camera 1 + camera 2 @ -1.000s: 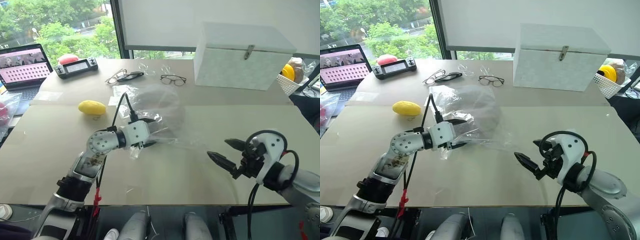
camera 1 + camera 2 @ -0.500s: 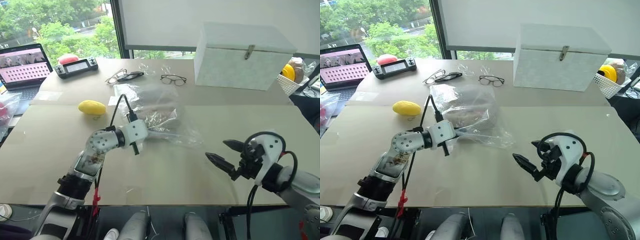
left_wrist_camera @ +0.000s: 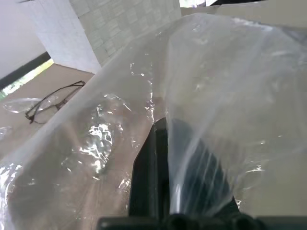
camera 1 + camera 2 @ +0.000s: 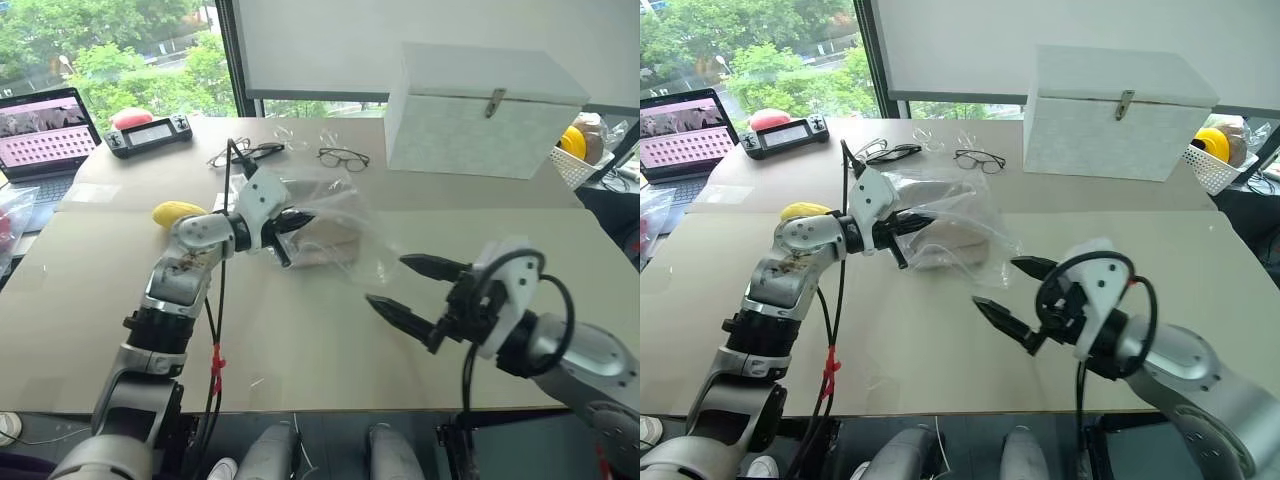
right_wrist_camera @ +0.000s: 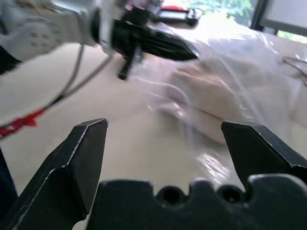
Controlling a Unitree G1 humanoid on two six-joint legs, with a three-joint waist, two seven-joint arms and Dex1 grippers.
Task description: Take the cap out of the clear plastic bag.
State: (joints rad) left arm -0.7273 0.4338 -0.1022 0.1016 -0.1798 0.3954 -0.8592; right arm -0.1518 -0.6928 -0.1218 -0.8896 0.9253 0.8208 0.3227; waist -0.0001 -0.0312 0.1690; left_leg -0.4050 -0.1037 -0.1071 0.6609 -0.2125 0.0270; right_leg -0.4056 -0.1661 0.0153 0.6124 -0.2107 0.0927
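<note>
L gripper: jaws together, pinching film of the clear plastic bag, holding that end up off the counter.
R gripper: jaws wide apart, nothing in them; hovers just beside bag's near edge.
Cap: beige, inside bag, sagging low toward counter, mid-counter ahead of white box.
Risk 1: thin film may slip or tear from L pinch, dropping the bag.
Risk 2: R may clamp film with the cap, so the cap drags the bag along.
Risk 3: bag swing could hit glasses behind.
Writing: none legible; laptop screen too small to read.
</note>
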